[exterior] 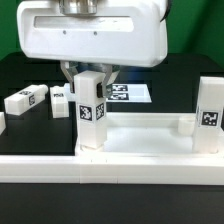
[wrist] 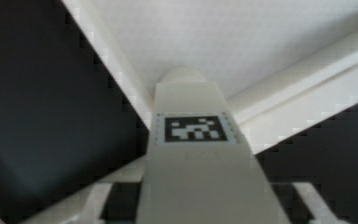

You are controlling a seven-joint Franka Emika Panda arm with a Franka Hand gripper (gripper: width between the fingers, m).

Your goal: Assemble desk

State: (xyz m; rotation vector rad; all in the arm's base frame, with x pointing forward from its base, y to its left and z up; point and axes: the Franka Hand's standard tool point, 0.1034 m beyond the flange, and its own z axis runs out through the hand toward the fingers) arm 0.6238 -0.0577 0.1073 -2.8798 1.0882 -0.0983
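Note:
The white desk top (exterior: 140, 126) lies across the front of the black table with its raised rim up. A white square leg (exterior: 91, 108) with a tag stands upright at the top's corner on the exterior view's left. My gripper (exterior: 90, 80) straddles the upper part of this leg, and its jaws are closed on it. In the wrist view the leg (wrist: 197, 130) runs up the middle between my fingers (wrist: 99, 200), with the desk top (wrist: 247, 40) beyond it. Another leg (exterior: 210, 115) stands upright at the corner on the exterior view's right.
Two loose white legs (exterior: 25, 100) (exterior: 60, 100) lie on the black table at the exterior view's left. The marker board (exterior: 128, 93) lies flat behind the held leg. The large white robot hand fills the top of the exterior view.

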